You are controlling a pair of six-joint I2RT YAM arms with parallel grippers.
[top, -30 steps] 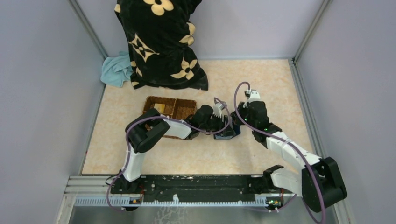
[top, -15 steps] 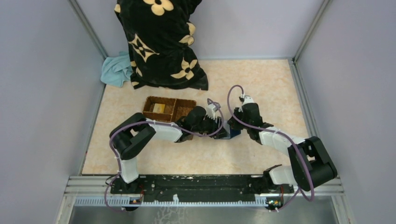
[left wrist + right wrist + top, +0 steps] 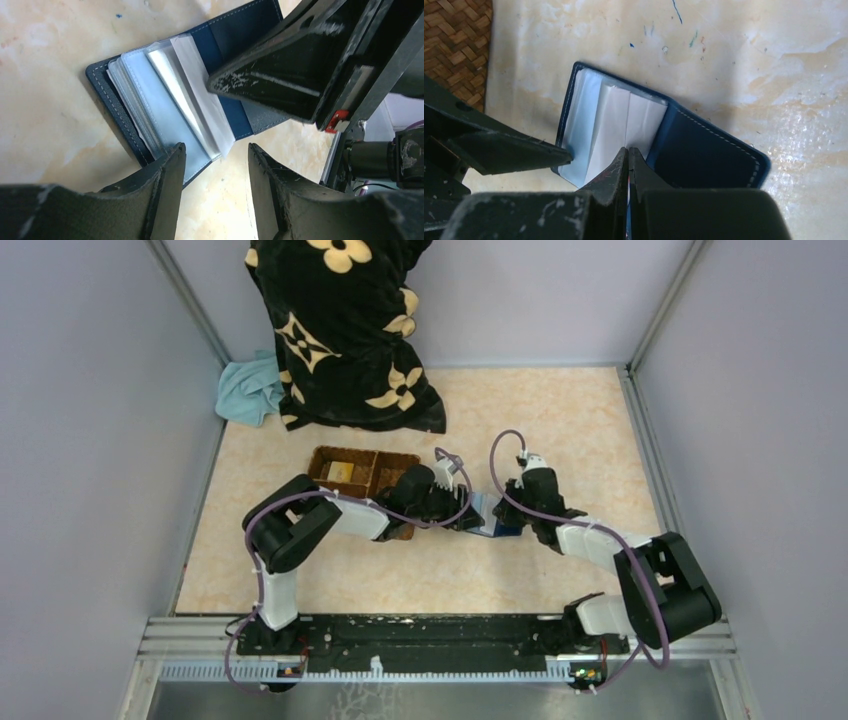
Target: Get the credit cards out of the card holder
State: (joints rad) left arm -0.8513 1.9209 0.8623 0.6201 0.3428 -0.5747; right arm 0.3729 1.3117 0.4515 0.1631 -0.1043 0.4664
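The navy card holder [image 3: 490, 520] lies open on the table between my two grippers. Its pale clear sleeves [image 3: 170, 95] fan out from the fold, and I cannot tell whether any credit cards sit in them. My left gripper [image 3: 216, 150] is open with nothing between its fingers, and its left fingertip [image 3: 544, 154] touches the holder's [image 3: 704, 150] sleeve side. My right gripper [image 3: 628, 150] is shut, its tips resting on the sleeves near the fold. A yellowish card [image 3: 340, 471] lies in the wicker basket's left compartment.
The brown wicker basket [image 3: 380, 453] stands just left of the holder, under my left arm. A black flowered cushion [image 3: 340, 330] and a teal cloth [image 3: 248, 390] sit at the back left. Grey walls close in three sides.
The left gripper has shifted slightly left, and the right one lower onto the card holder, which has slid a little left. The right arm's elbow has swung down toward the table.
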